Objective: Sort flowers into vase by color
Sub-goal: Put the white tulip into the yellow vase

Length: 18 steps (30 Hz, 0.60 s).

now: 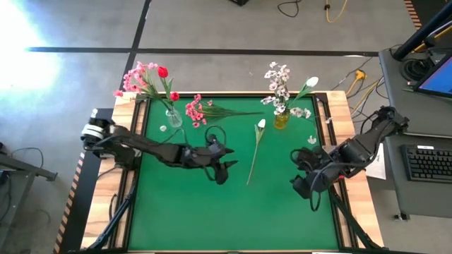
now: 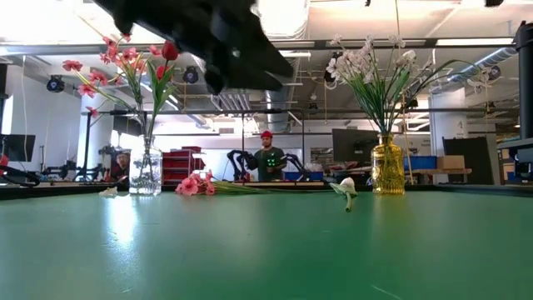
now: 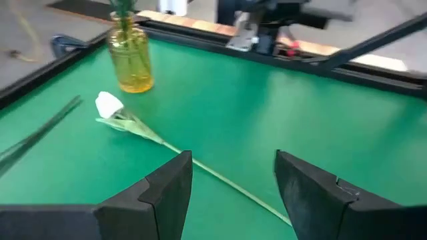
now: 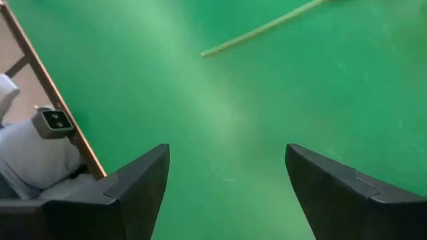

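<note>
white tulip (image 1: 258, 144): lies flat on the green table (image 1: 183, 212), bud (image 3: 108, 104) pointing toward the yellow vase (image 1: 281, 118), stem end trailing away from it. Not yet in any vase.
pink spray (image 1: 195, 110): also loose on the table, between the yellow vase and the clear vase (image 1: 173, 117), closer to the clear one.
yellow vase: already holds white blossoms (image 1: 277, 81) and a white bud. Clear vase holds the pink and red ones.
left gripper (image 1: 221, 168): over the table on the clear-vase side of the tulip stem, close to it; jaws partly open, nothing held. In the wrist view the stem (image 3: 230, 185) runs right between the two fingers (image 3: 170, 193).
right gripper (image 1: 305, 185): near the table edge, on the far side of the tulip from the clear vase; jaws wide apart, empty, only bare green under it.
risk 1: stem is thin and lies flat, so the fingers may close over it and miss, or just roll it sideways.
risk 2: a grab low on the stem leaves the bud end to droop, making it hard to aim into the narrow vase mouth.
risk 3: the yellow vase is already crowded and looks light; pushing a stem in could knock it or pull blossoms out.
risk 4: both arms sit either side of the same stem, so they may clash if both reach.
writing: none readable on vases, table or arms.
</note>
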### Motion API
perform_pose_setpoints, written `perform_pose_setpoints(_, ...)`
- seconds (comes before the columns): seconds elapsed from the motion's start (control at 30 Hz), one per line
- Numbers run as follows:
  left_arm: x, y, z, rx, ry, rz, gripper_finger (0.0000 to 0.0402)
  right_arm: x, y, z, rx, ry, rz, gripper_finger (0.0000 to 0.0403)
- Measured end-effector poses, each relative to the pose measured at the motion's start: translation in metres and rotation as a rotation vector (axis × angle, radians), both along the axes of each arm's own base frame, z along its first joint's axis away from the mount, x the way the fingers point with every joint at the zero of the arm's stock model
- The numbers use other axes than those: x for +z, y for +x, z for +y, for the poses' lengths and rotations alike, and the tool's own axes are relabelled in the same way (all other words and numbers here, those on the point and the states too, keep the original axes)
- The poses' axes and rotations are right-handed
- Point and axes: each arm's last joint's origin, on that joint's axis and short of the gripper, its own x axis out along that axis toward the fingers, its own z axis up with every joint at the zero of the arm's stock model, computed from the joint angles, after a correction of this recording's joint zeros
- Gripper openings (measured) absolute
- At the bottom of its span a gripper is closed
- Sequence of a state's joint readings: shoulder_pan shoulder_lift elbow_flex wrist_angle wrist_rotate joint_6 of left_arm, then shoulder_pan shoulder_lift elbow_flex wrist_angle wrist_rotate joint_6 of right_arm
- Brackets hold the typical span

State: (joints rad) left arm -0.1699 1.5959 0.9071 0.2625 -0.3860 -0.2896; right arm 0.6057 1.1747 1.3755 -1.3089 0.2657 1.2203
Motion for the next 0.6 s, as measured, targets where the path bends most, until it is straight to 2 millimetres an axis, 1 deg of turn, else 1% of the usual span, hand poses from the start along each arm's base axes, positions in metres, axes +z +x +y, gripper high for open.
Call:
perform_pose_setpoints(0.13, -0.017, 0.025, -0.003, 0.033, 0.016, 0.043, 0.0203, -0.012, -0.006, 0.004, -0.034, 0.01, 0.03, 0.0312)
perform_pose_setpoints(0.27, -0.035, 0.048, -0.007, 0.063, 0.028, 0.075, 0.0221, -0.02, -0.011, 0.012, -0.023, 0.008, 0.055, 0.0329)
perform_pose_setpoints(0.37, -0.051, 0.059, -0.007, 0.104, 0.054, 0.107, 0.0242, -0.022, -0.015, 0.016, -0.025, 0.017, 0.06, 0.0337)
perform_pose_setpoints(0.6, -0.076, 0.079, -0.005, 0.139, 0.066, 0.147, 0.0294, -0.022, -0.021, 0.023, -0.038, 0.006, 0.028, 0.0342)
